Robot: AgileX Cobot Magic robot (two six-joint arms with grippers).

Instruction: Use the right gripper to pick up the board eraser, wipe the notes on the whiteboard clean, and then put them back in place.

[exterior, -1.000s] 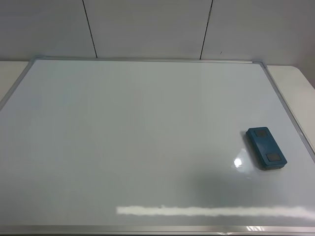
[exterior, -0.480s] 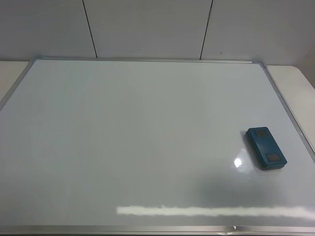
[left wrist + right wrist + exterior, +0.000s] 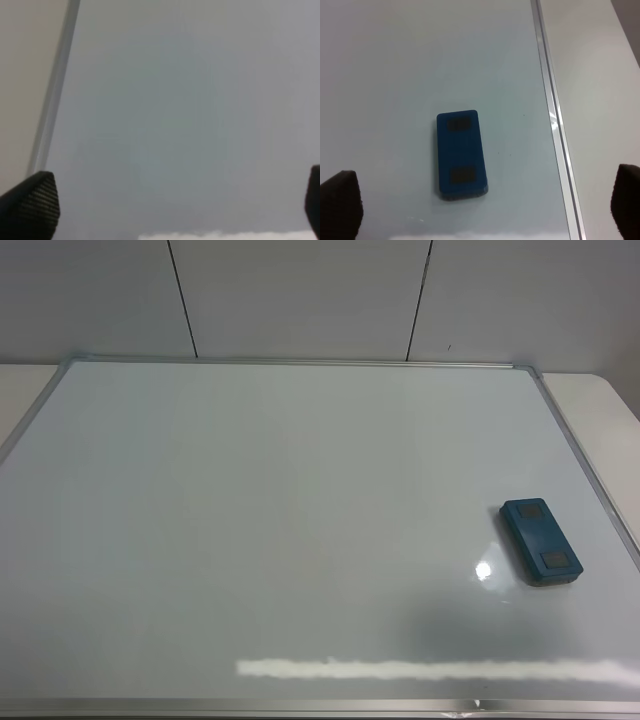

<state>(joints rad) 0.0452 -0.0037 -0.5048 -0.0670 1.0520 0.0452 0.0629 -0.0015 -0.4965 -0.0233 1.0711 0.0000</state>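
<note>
The teal-blue board eraser [image 3: 540, 541] lies flat on the right part of the whiteboard [image 3: 260, 520], near its right frame. In the right wrist view the board eraser [image 3: 461, 153] sits free on the whiteboard [image 3: 395, 75], some way below my right gripper [image 3: 484, 200], which is open with its fingertips [image 3: 340, 200] far apart. My left gripper [image 3: 172, 202] is open too, over bare whiteboard [image 3: 175, 100] near the left frame. The notes are out of view: the visible surface is plain white. Neither arm shows in the exterior high view.
The whiteboard's silver frame [image 3: 555, 130] runs close beside the eraser, with the beige table [image 3: 600, 410] beyond it. A panelled wall [image 3: 300, 300] stands behind the board. Light glares along the board's front edge [image 3: 430, 670].
</note>
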